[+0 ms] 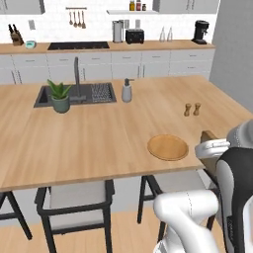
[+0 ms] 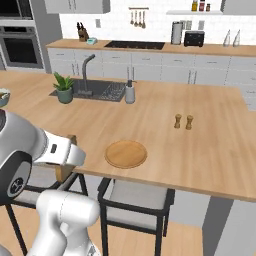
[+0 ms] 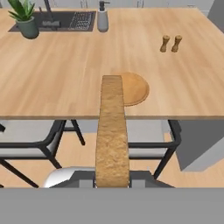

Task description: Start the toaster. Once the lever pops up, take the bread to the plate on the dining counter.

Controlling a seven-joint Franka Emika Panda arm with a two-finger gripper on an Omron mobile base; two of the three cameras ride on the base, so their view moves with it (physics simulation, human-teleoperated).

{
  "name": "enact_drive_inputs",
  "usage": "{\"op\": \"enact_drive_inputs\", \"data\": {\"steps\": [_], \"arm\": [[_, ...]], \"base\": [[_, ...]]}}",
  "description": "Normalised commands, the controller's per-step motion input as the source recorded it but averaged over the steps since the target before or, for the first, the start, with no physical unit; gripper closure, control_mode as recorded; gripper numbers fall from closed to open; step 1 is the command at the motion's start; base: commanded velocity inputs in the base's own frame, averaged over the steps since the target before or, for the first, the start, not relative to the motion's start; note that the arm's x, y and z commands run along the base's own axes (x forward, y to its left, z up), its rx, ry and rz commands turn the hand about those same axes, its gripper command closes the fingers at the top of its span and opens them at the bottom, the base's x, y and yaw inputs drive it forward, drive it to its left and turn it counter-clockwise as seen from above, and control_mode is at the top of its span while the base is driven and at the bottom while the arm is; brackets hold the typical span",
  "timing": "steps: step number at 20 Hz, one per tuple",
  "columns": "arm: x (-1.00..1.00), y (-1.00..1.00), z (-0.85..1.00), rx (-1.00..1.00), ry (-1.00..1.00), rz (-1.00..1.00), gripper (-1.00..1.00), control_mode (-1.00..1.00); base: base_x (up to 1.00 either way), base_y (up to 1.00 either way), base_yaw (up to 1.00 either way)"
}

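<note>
Bread [image 3: 112, 131] stands edge-on, clamped in the hand [image 3: 112, 183], held off the desk's [image 3: 65, 83] near edge, pointing toward the plate [image 3: 135, 89] so it can drop flat there.

A white tiled wall [image 1: 99, 27] runs along the back of the kitchen, with a rail of hanging utensils [image 1: 76, 19] and a shelf of small jars [image 1: 137, 6] above. Pale grey cabinets [image 1: 99, 66] stand beneath a narrow wooden worktop [image 1: 158, 46] that carries a black hob [image 1: 78, 45], a knife block [image 1: 16, 35] and a black coffee machine [image 1: 200, 32]. A built-in oven [image 2: 20, 47] sits in a tall unit on the left of the right base view. Dark-framed stools [image 1: 76, 205] with grey seats stand on a light wooden floor [image 1: 128, 232]. A grey wall [image 1: 232, 49] closes the right side. The light is even and soft.
</note>
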Motion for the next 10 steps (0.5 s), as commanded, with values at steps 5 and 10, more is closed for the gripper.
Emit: {"op": "enact_drive_inputs", "data": {"steps": [5, 10], "arm": [[0.24, -0.18, -0.06, 0.02, 0.01, 0.00, 1.00, -1.00], [0.88, -0.56, -0.11, 0.11, 0.07, 0.00, 1.00, -1.00]], "base": [[0.28, -0.15, 0.00], [0.00, 0.00, 0.00]]}}
